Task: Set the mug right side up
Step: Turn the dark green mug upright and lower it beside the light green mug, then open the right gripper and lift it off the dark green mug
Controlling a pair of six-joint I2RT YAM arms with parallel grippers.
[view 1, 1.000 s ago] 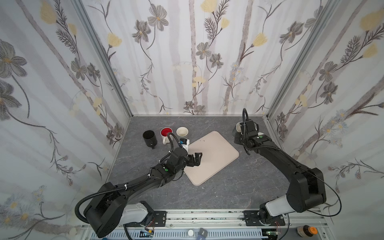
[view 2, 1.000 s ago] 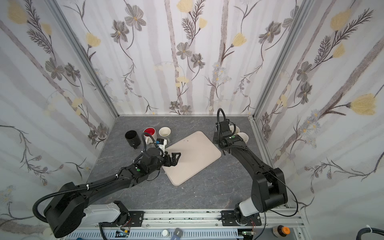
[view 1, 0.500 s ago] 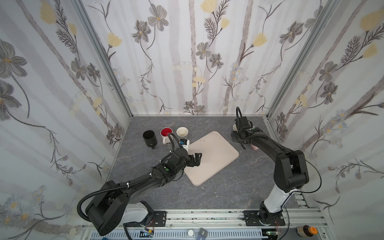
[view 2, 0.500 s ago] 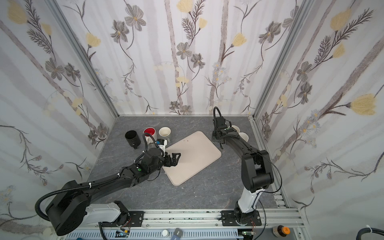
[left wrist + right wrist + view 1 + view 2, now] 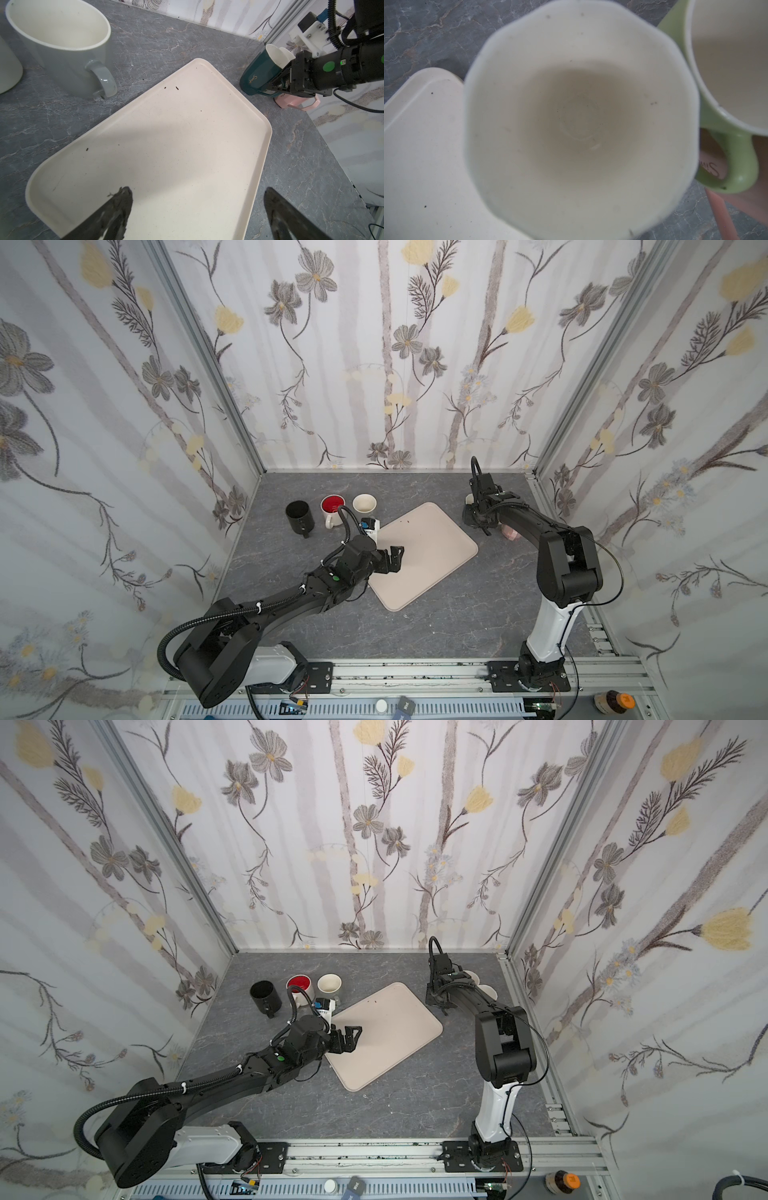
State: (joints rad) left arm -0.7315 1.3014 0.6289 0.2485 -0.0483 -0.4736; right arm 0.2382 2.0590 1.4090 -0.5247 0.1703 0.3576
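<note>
Tipping the teal mug (image 5: 258,77) up: right arm (image 5: 540,526) elbow has swung in over the last sec, right gripper (image 5: 274,88) clamped tight on it. Mug now leans mouth-up, base edge on table (image 5: 145,41) just beside tray (image 5: 187,145), so nearly righted; left gripper (image 5: 394,559) hangs wide open.

1. Cream rectangular plastic tray (image 5: 440,547) mid-table: top bare, free room over it, exc. L gripper (image 5: 394,558) w/ jaws spread above its left edge.
2. Back left: black mug (image 5: 299,516), white mug w/ red inside (image 5: 332,506), grey mug w/ cream inside (image 5: 364,502) stand close in a row.
3. Right of tray: tilted teal ceramic mug (image 5: 259,76) in R gripper (image 5: 275,85), pink mug (image 5: 288,101), light-green mug (image 5: 716,126) packed tight.
4. Grey marbled tabletop (image 5: 436,626) in front of tray open.
</note>
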